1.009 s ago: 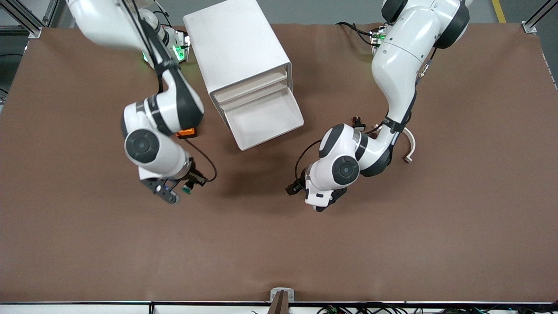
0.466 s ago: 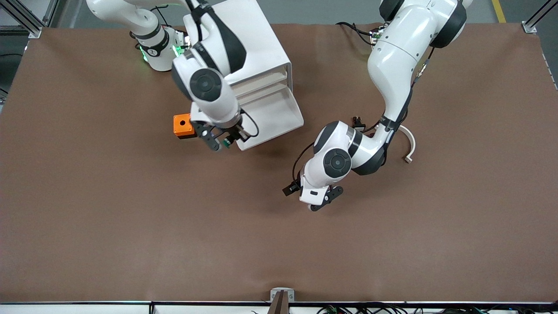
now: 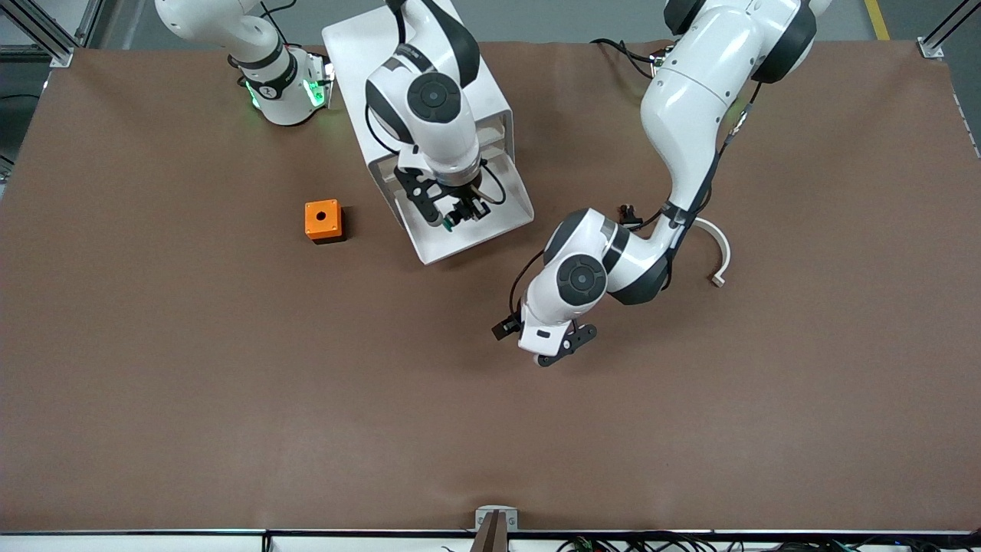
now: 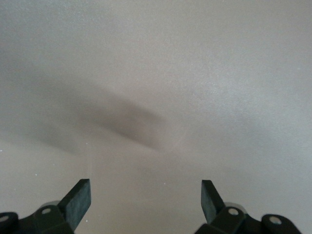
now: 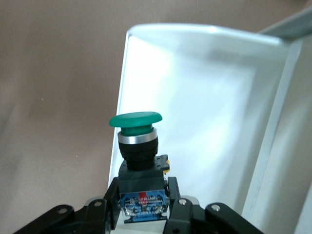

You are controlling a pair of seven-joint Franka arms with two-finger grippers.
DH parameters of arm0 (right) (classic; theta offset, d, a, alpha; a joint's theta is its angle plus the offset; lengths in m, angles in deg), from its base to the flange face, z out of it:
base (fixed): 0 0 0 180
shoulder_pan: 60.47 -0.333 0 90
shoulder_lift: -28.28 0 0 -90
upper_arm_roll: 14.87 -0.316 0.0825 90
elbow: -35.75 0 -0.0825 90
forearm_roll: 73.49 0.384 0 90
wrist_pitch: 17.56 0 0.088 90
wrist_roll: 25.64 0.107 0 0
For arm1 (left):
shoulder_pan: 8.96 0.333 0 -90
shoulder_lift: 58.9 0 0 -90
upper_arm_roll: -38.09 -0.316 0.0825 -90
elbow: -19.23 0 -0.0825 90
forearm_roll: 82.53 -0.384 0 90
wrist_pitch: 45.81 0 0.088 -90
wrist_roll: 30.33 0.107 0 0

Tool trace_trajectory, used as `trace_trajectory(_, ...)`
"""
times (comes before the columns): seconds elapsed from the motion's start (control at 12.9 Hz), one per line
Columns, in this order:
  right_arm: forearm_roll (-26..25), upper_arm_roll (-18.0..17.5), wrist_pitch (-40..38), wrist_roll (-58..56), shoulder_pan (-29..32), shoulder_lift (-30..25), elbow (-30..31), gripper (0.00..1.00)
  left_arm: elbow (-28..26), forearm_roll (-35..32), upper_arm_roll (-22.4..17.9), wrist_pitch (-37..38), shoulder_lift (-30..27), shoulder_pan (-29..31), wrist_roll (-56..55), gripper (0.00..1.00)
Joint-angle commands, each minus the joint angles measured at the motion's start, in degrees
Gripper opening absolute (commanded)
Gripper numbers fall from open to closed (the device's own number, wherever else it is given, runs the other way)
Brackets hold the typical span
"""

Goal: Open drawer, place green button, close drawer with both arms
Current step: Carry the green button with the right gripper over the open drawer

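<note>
Overhead, the right arm's tool [image 3: 448,214] hangs over the pulled-out drawer [image 3: 502,218] of the white cabinet [image 3: 398,69], its two fingers [image 5: 109,204] clamped on the black body of the green-capped button [image 5: 138,141], cap pointing away from the wrist. Seen from the right wrist, the button sits above the drawer's pale floor, close to its rim.

Nearby, the left arm's tool [image 3: 563,346] hovers over bare brown surface [image 3: 690,429] toward the front camera from the drawer, fingers [image 4: 78,200] spread wide and holding nothing.

An orange cube with a round hole [image 3: 323,220] rests on the surface beside the cabinet, toward the right arm's end. A curved white piece [image 3: 719,257] lies near the left arm's elbow; what it is cannot be made out. Grey floor and aluminium framing edge the scene.
</note>
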Motion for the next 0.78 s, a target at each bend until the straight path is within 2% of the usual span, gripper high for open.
trace_trajectory(0.0, 0.4, 0.8, 3.5, 3.8, -2.5, 2.4, 0.7, 0.0, -5.0, -2.5, -0.3, -1.6, -3.9, -0.7, -1.9, 0.99)
trace_trajectory(0.39, 0.0, 0.8, 6.0, 9.1, -5.4, 6.2, -0.3, 0.0, -10.7, -4.2, -0.5, -4.2, -7.4, -1.9, -2.1, 1.0)
trace_trajectory(0.7, 0.0, 0.8, 6.0, 11.7, -6.7, 7.1, -0.8, 0.0, -11.3, -4.3, -0.5, -4.2, -8.3, -2.3, -3.6, 1.0)
